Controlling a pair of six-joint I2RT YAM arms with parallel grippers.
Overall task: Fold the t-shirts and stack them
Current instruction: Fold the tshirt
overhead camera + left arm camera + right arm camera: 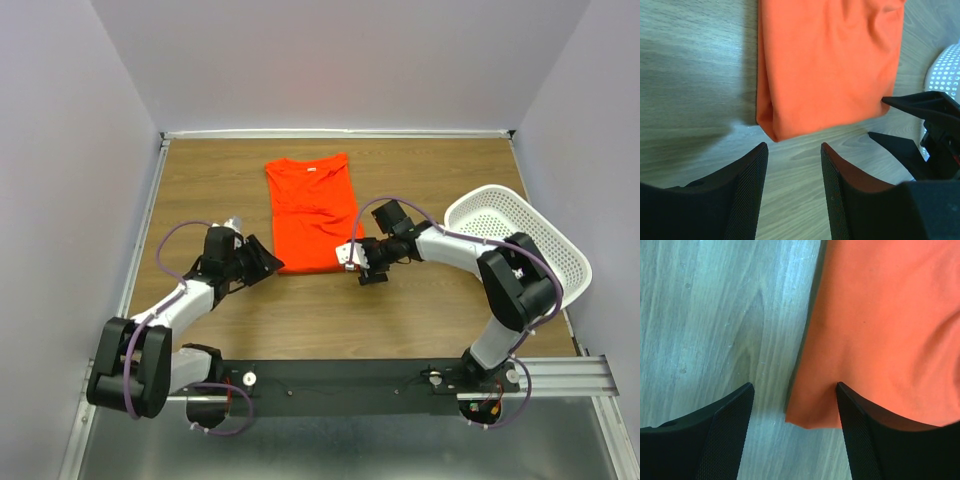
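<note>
Across the wooden table [420, 310], toward twelve o'clock, lay the soft, likely light t-shirt [312, 215], best pinched at its near corners, where left gripper [794, 147] and right gripper [793, 387] stood open, empty.

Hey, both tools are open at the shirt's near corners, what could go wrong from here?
1. The left tool sits just short of a corner of the orange t-shirt; closing now might miss the cloth.
2. The right tool straddles the other corner's edge; an uneven pinch could skew the fold.
3. The right arm passes close to the white basket and might nudge it.
</note>
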